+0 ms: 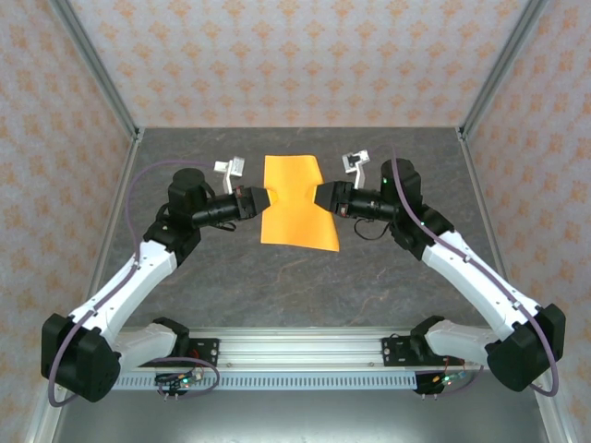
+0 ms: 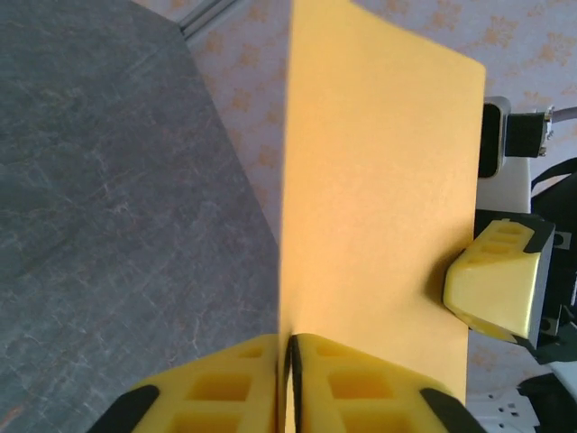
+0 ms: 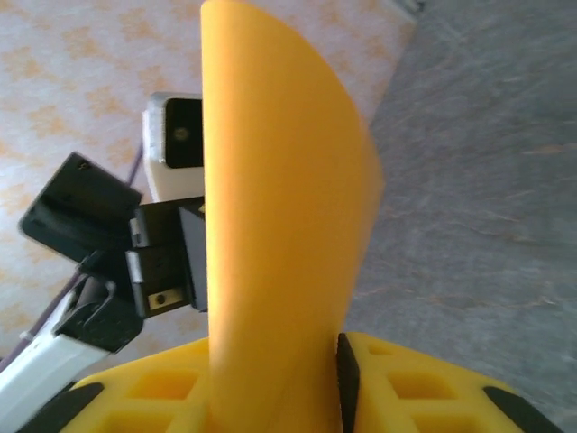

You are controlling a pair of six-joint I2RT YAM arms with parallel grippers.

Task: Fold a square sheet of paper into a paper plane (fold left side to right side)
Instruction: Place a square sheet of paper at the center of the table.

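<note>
1. The walls (image 1: pixel 295 55) of the enclosure carry pale wallpaper with a repeating orange floral print, and metal posts stand at the back corners.
2. The table (image 1: pixel 295 286) is a dark grey, stone-look surface. A silver rail (image 1: pixel 295 349) runs along its near edge, where both arms are bolted.
3. The left arm (image 1: pixel 138 268) and the right arm (image 1: pixel 462 258) reach inward and meet near the middle of the table.
4. The square sheet of paper (image 1: pixel 295 208) is plain bright orange. It hangs between the two grippers, lifted off the table, and from above its outline pinches in at the sides where they meet it.
5. The left gripper (image 1: pixel 261 201) is at the sheet's left edge. Its wrist view shows the yellow fingers (image 2: pixel 225 383) pressed together with the paper's edge clamped between them.
6. The right gripper (image 1: pixel 320 197) is at the sheet's right edge. Its wrist view shows the curved paper standing between its fingers, but I cannot tell whether they pinch it.
7. The right wrist view also shows a white-and-black camera housing (image 3: pixel 176 144) behind the paper.
</note>
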